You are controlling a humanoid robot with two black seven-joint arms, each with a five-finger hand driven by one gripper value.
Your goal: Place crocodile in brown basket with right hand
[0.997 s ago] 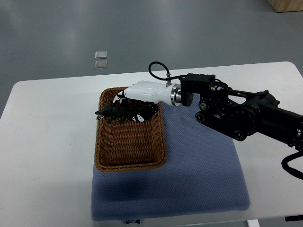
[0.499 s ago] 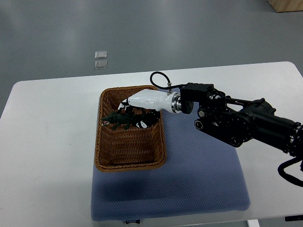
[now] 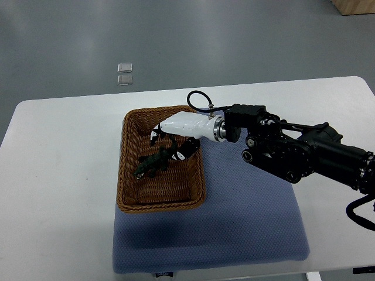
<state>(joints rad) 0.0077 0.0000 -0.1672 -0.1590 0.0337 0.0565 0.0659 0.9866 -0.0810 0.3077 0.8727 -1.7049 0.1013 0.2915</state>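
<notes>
Right hand, fingers spread, hovers above the crocodile lying mid-basket; the toy looks light and rigid, best pinched at its trunk.

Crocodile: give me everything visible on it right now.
The crocodile is a small, dark green toy that looks like plastic, with short legs sticking out; finer detail is too small to tell. It lies diagonally on the woven floor of the brown basket, one end toward the lower left, the other up by the right robot hand. Whether that hand touches it is unclear.
</notes>
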